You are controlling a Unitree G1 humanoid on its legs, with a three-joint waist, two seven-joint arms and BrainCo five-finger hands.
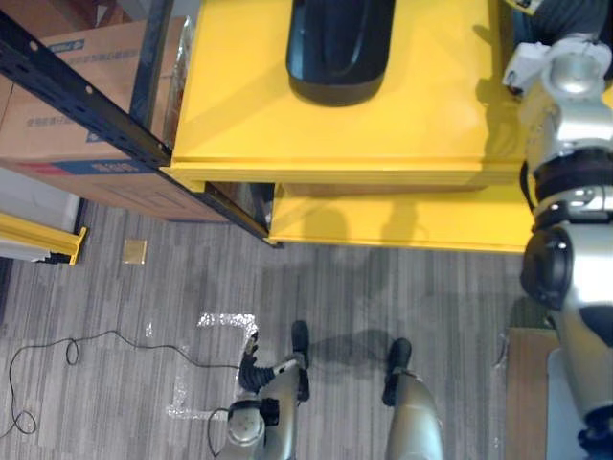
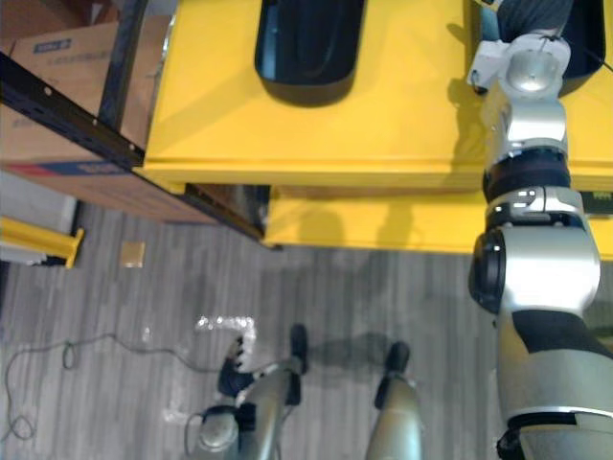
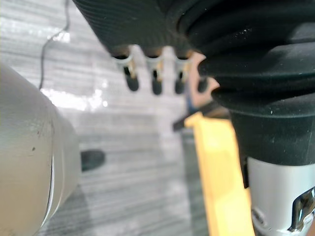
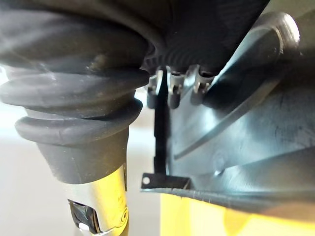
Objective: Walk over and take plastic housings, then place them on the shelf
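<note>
Yellow table [image 1: 383, 105]; wrist views: right fingers [image 4: 173, 94] at housing [image 4: 246, 137], grip unclear; left fingers [image 3: 156, 82] relaxed.

Warehouse: steel racking [image 1: 81, 101], cardboard cartons [image 1: 91, 67], yellow cart [image 1: 383, 105].

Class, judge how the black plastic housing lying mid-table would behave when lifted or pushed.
The black housing looks like a rigid moulded shell, so probably stiff and light for its size. Its glossy surface may slip; lying flat on the yellow table, it should slide, not roll.

Black housing [image 2: 308, 53] on yellow table [image 2: 287, 125]; cardboard box [image 2: 57, 105] left.
</note>
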